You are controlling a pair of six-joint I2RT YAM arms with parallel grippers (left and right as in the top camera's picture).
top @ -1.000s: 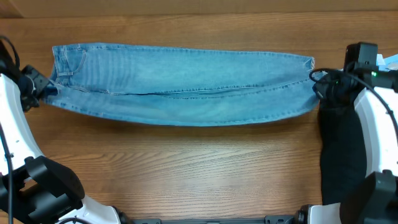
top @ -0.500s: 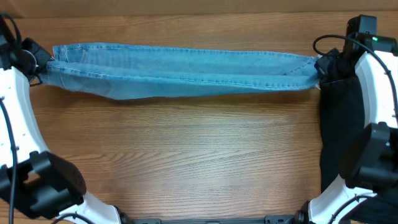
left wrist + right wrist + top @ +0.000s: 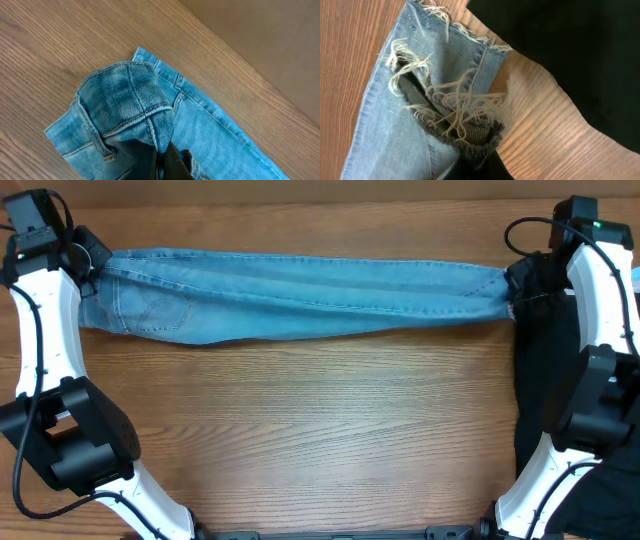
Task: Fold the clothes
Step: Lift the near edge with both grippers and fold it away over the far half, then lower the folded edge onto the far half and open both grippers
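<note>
Over the last second both arms hauled the jeans (image 3: 300, 292) toward the far edge of the table (image 3: 320, 440), and the cloth went from a wide flat band to a narrower stretched strip, with the waist end turned so a back pocket (image 3: 150, 308) showed. The left gripper (image 3: 90, 265) was clamped on the waistband (image 3: 125, 117) and the right gripper (image 3: 513, 288) on one frayed hem (image 3: 455, 117), with the jeans strung between them. My read was a straighten/re-lay of the lengthwise fold, with the cross fold not started and the thin hem grip the likelier slip point.

l hand (image 3: 164, 161), r hand (image 3: 472, 165) at ends of jeans (image 3: 300, 295)
</note>
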